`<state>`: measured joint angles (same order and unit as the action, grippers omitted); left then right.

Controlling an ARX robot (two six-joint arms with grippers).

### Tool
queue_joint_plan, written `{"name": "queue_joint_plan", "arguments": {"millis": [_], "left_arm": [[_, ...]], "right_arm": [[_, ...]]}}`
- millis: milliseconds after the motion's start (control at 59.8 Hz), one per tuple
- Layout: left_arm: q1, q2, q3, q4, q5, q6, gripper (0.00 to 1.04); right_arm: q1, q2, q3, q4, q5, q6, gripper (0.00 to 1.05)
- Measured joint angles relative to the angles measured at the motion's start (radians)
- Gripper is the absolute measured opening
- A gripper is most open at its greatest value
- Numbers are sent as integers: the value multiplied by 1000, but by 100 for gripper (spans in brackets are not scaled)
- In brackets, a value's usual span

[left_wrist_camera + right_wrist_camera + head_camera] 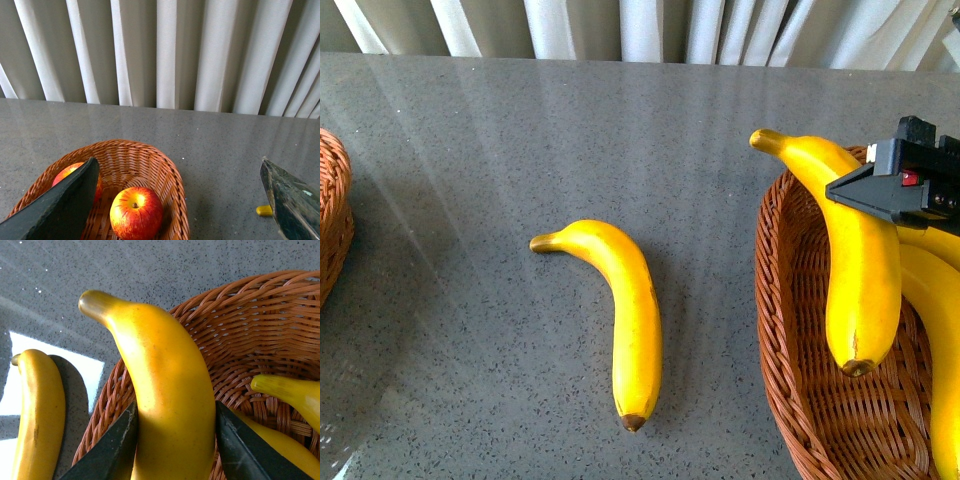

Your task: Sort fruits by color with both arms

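1. The grey speckled table (470, 150) filled most of the front view, with pale streaks of light across it.
2. A white pleated curtain (640, 30) ran along the top edge. The left wrist view showed far more of its folds.
3. The right wicker basket (790, 340) sat at the lower right of the frame, cut off by the edge.
4. The left wicker basket (332, 215) was only a sliver at the left edge in the front view. The left wrist view showed its whole far rim.
5. The right gripper (176, 412) reached in from the right edge of the front view, over the right basket. Its jaws were clamped on the held banana. A small red mark (909, 179) showed on its body only in the front view; it was too small to read.
6. The left gripper (178, 165) showed only in its own wrist view. Its jaws stood wide apart with nothing between them, above the left basket.
7. The held banana (860, 270) slanted across the right basket's rim, its stem poking outward past it.
8. The loose banana (620, 310) lay on the table at lower centre, well apart from both baskets.
9. Two more bananas (290, 392) lay inside the right basket.
10. Two red apples (136, 212) sat in the left basket, seen only from the left wrist, one half hidden by a finger (60, 205).
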<state>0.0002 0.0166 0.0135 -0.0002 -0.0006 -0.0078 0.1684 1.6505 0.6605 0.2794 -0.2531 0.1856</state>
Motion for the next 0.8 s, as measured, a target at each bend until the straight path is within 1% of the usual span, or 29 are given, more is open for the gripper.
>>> {"name": "queue_joint_plan", "arguments": {"millis": [17, 50, 67, 100, 217, 301, 452, 602, 703, 803], "left_arm": [[0, 0, 0, 0, 0, 0, 96], [0, 0, 0, 0, 0, 0, 96], [0, 0, 0, 0, 0, 0, 96], [0, 0, 0, 0, 0, 0, 96], [0, 0, 0, 0, 0, 0, 96], [0, 0, 0, 0, 0, 0, 96], [0, 0, 0, 0, 0, 0, 96], [0, 0, 0, 0, 0, 0, 96], [0, 0, 0, 0, 0, 0, 96], [0, 0, 0, 0, 0, 0, 96]], "right_arm": [[2, 0, -2, 0, 4, -3, 50], [2, 0, -3, -2, 14, -6, 58], [2, 0, -3, -2, 14, -6, 59], [2, -2, -4, -6, 21, -11, 66], [13, -13, -5, -31, 33, -26, 84], [45, -34, 3, -56, 34, -47, 96], [143, -47, 71, -112, 37, -101, 95], [261, 16, 196, -172, 65, -186, 96], [315, 97, 285, -199, 73, -232, 96], [345, 177, 358, -233, 95, -270, 96]]}}
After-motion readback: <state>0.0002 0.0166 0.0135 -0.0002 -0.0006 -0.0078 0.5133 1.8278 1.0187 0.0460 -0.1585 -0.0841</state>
